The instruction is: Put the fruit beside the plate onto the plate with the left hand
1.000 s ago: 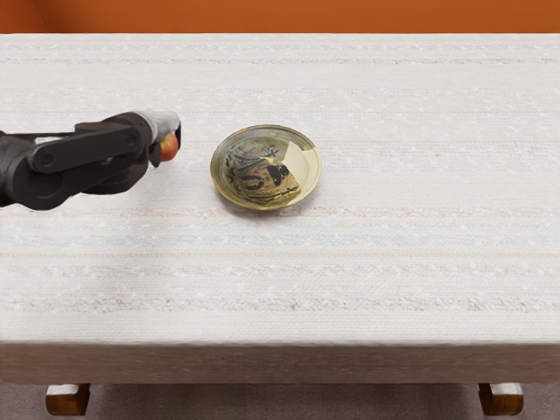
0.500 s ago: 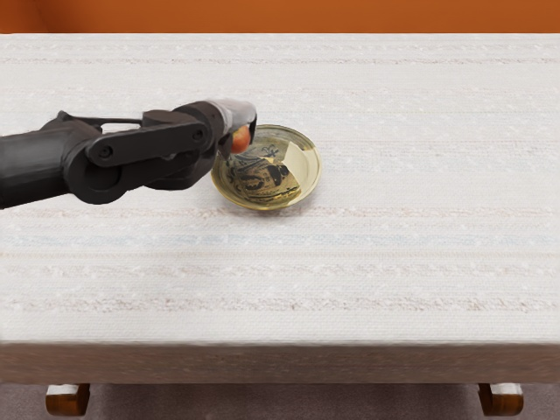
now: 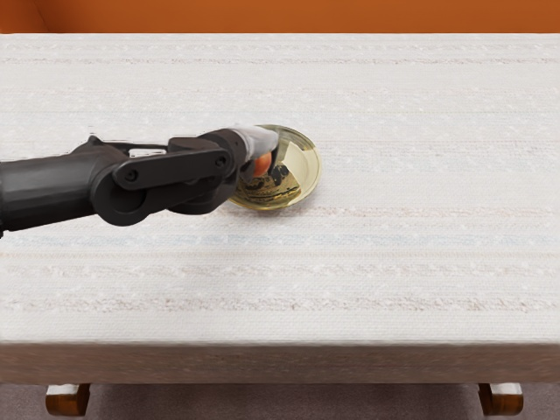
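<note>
My left hand (image 3: 259, 150) reaches in from the left edge on a dark arm and hovers over the left half of the plate (image 3: 302, 162). Its pale fingers are curled around a small orange-red fruit (image 3: 261, 164), of which only a sliver shows beneath them. The plate is round, yellowish-green with a dark pattern, and its left part is hidden behind the hand and wrist. I cannot tell whether the fruit touches the plate. The right hand is out of view.
The plate stands near the middle of a long table under a pale woven cloth (image 3: 394, 262). Two wooden feet (image 3: 67, 398) show below the front edge. An orange wall runs along the back.
The left arm has swept to the right with the fruit in its grasp, from beside the plate's left rim to above the plate's left half. The plate has not moved.
</note>
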{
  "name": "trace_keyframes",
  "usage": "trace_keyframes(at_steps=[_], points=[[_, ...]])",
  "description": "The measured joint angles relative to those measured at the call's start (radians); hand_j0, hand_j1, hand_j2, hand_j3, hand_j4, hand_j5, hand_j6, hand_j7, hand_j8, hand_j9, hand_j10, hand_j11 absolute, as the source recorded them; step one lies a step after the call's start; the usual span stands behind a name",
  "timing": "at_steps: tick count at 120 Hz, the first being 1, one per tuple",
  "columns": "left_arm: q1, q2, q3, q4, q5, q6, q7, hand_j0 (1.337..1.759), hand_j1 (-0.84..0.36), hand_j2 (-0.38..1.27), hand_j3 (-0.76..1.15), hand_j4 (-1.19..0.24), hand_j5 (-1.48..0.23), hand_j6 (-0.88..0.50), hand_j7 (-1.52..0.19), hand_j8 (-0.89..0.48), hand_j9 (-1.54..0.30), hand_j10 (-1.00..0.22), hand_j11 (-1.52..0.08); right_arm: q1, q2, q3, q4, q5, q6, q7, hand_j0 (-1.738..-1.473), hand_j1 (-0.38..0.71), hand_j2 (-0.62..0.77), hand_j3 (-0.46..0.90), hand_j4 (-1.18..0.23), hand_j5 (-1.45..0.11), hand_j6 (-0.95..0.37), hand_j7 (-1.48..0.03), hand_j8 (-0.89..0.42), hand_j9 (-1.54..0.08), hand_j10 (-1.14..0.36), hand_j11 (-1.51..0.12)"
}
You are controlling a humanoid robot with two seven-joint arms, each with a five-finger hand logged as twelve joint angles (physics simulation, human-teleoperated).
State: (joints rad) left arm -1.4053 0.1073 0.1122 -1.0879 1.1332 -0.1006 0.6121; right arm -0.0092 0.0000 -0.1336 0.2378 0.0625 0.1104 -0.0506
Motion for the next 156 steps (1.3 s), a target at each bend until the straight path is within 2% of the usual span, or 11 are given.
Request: trace_keyframes(at_steps=[15, 30, 40, 54, 72, 82, 101, 118, 130, 139, 156], points=[[0.008, 0.001, 0.002, 0.000, 0.000, 0.005, 0.000, 1.638, -0.43, 0.26, 0.00, -0.59, -1.00, -0.29, -1.01, -0.28, -1.02, -0.72, -1.03, 0.000, 0.000, 0.000, 0.001, 0.000, 0.000, 0.000, -1.658, -0.33, 0.00, 0.00, -0.01, -0.02, -0.01, -0.02, -0.01, -0.02, -0.01, -0.02], [0.004, 0.005, -0.002, 0.002, 0.000, 0.030, -0.001, 1.647, -0.11, 0.15, 0.00, -0.36, -0.59, -0.19, -0.60, -0.20, -0.60, -0.43, -0.61, 0.000, 0.000, 0.000, 0.001, -0.001, 0.000, 0.000, -1.658, -0.33, 0.00, 0.00, -0.01, -0.02, -0.01, -0.02, -0.01, -0.02, -0.01, -0.02], [-0.007, 0.010, -0.004, 0.002, -0.001, 0.037, -0.001, 1.651, 0.04, 0.10, 0.00, -0.24, -0.40, -0.13, -0.40, -0.13, -0.40, -0.29, -0.41, 0.000, 0.000, -0.001, 0.001, 0.000, 0.001, 0.000, -1.658, -0.33, 0.00, 0.00, -0.01, -0.02, -0.01, -0.02, -0.01, -0.02, -0.01, -0.02], [-0.015, 0.037, -0.028, 0.002, -0.001, 0.038, -0.001, 1.654, 0.17, 0.06, 0.00, -0.14, -0.22, -0.08, -0.23, -0.08, -0.23, -0.16, -0.23, 0.000, 0.000, 0.000, 0.001, 0.000, 0.001, 0.000, -1.658, -0.33, 0.00, 0.00, -0.01, -0.02, -0.01, -0.02, -0.01, -0.02, -0.01, -0.02], [-0.014, 0.082, -0.107, 0.002, -0.062, 0.033, -0.001, 1.656, 0.27, 0.03, 0.00, -0.07, -0.11, -0.04, -0.11, -0.04, -0.11, -0.08, -0.11, 0.000, 0.000, -0.001, 0.001, 0.000, 0.001, 0.000, -1.658, -0.33, 0.00, 0.00, -0.01, -0.02, -0.01, -0.02, -0.01, -0.02, -0.01, -0.02], [-0.014, 0.147, -0.182, 0.001, -0.197, -0.018, -0.001, 1.657, 0.29, 0.02, 0.00, -0.05, -0.07, -0.03, -0.07, -0.03, -0.07, -0.05, -0.07, 0.000, 0.000, -0.001, 0.001, -0.001, 0.002, 0.000, -1.658, -0.33, 0.00, 0.00, -0.01, -0.02, -0.01, -0.02, -0.01, -0.02, -0.01, -0.02], [0.005, 0.372, -0.428, 0.002, -0.647, -0.356, -0.001, 1.657, 0.32, 0.01, 0.00, -0.02, -0.03, -0.01, -0.03, -0.01, -0.03, -0.03, -0.03, 0.000, 0.000, -0.001, 0.001, 0.000, 0.001, 0.000, -1.658, -0.33, 0.00, 0.00, -0.01, -0.02, -0.01, -0.02, -0.01, -0.02, -0.01, -0.02], [0.098, 0.527, -0.528, 0.004, -0.975, -0.471, -0.001, 1.658, 0.34, 0.01, 0.00, -0.01, -0.02, -0.01, -0.02, -0.01, -0.02, -0.01, -0.02, 0.000, 0.000, -0.001, 0.001, 0.000, 0.001, 0.000, -1.658, -0.33, 0.00, 0.00, -0.01, -0.02, -0.01, -0.02, -0.01, -0.02, -0.01, -0.02], [0.187, 0.560, -0.564, 0.005, -1.122, -0.495, -0.001, 1.658, 0.34, 0.00, 0.00, -0.01, -0.01, -0.01, -0.01, 0.00, -0.01, -0.01, -0.01, 0.000, 0.000, -0.001, 0.001, 0.000, 0.001, 0.000, -1.658, -0.33, 0.00, 0.00, -0.01, -0.02, -0.01, -0.02, -0.01, -0.02, -0.01, -0.02], [0.292, 0.590, -0.609, 0.006, -1.183, -0.503, -0.001, 1.658, 0.34, 0.00, 0.00, 0.00, -0.01, 0.00, -0.01, 0.00, -0.01, -0.01, -0.01, 0.000, 0.000, -0.001, 0.001, 0.000, 0.001, 0.000, -1.658, -0.33, 0.00, 0.00, -0.01, -0.02, -0.01, -0.02, -0.01, -0.02, -0.01, -0.02], [0.328, 0.656, -0.653, 0.007, -1.238, -0.509, -0.001, 1.658, 0.35, 0.00, 0.00, 0.00, 0.00, 0.00, 0.00, 0.00, 0.00, 0.00, 0.00, 0.000, 0.000, -0.001, 0.001, 0.000, 0.001, 0.000, -1.658, -0.33, 0.00, 0.00, -0.01, -0.02, -0.01, -0.02, -0.01, -0.02, -0.01, -0.02]])
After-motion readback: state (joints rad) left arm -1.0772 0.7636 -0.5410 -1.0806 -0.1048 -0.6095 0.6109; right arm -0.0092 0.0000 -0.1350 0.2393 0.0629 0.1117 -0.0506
